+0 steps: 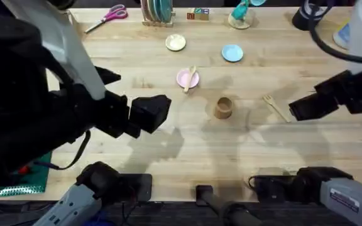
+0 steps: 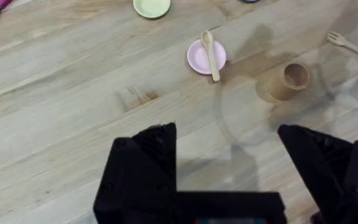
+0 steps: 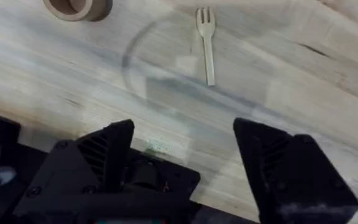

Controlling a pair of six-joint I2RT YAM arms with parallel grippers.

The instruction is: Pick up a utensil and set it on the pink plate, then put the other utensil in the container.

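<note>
We see the pale wooden worktop [image 1: 168, 144] carrying everything, with the left arm looming large and dark over its left part. Our left hand [image 2: 229, 165] hangs above bare wood, fingers spread wide with nothing between them. Our right hand [image 3: 185, 162] hovers on the far side of the container from the left one, fingers likewise spread and holding nothing.

We take the container [image 1: 224, 107] as our landmark: a tan-brown cup standing upright near the middle of the worktop. The pink plate [image 1: 186, 78] sits near it, up and to the left in the overhead view. The spoon [image 1: 190, 79] lies across that plate, its handle sticking out over the rim toward the front edge of the worktop. The fork [image 1: 274, 106] lies flat on the wood to the right of the container, apart from it, between the cup and our right hand.
</note>
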